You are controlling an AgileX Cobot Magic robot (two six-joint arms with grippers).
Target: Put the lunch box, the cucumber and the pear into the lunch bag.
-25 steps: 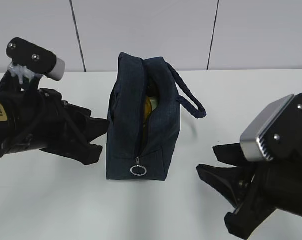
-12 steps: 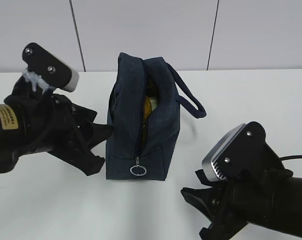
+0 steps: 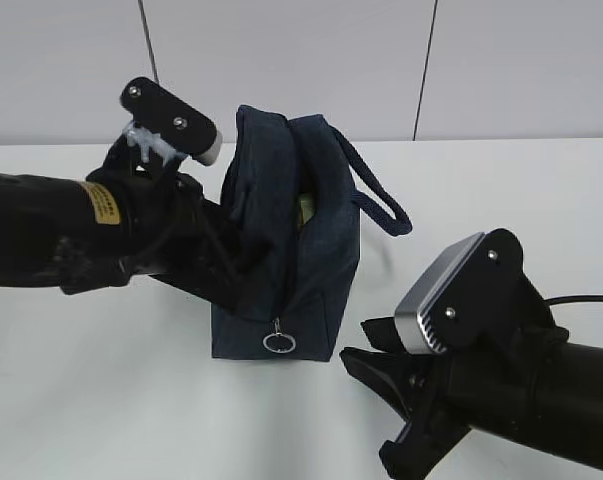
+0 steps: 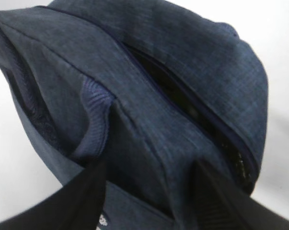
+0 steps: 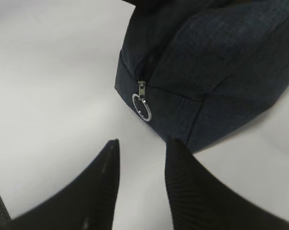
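Note:
The navy lunch bag (image 3: pixel 316 250) stands upright mid-table, its zipper partly undone along the top and front. A sliver of yellow, the pear (image 3: pixel 303 208), shows in the slit. The lunch box and the cucumber are hidden. My left gripper (image 3: pixel 239 272) presses into the bag's left side. In the left wrist view the lunch bag (image 4: pixel 149 72) fills the frame, and the left gripper (image 4: pixel 149 184) stands open with a ridge of fabric between its jaws. My right gripper (image 3: pixel 376 410) is open and empty, low in front of the bag. The right gripper (image 5: pixel 142 148) points at the silver ring pull (image 5: pixel 142 107).
The bag's padded loop handle (image 3: pixel 383 205) sticks out to its right. The white table (image 3: pixel 501 200) runs back to a pale panelled wall (image 3: pixel 301 60). Both black arms lie low over the table on either side of the bag.
The left gripper has swung right onto the bag's left side, denting it. The right gripper has slid left toward the bag's front and its jaws have narrowed.

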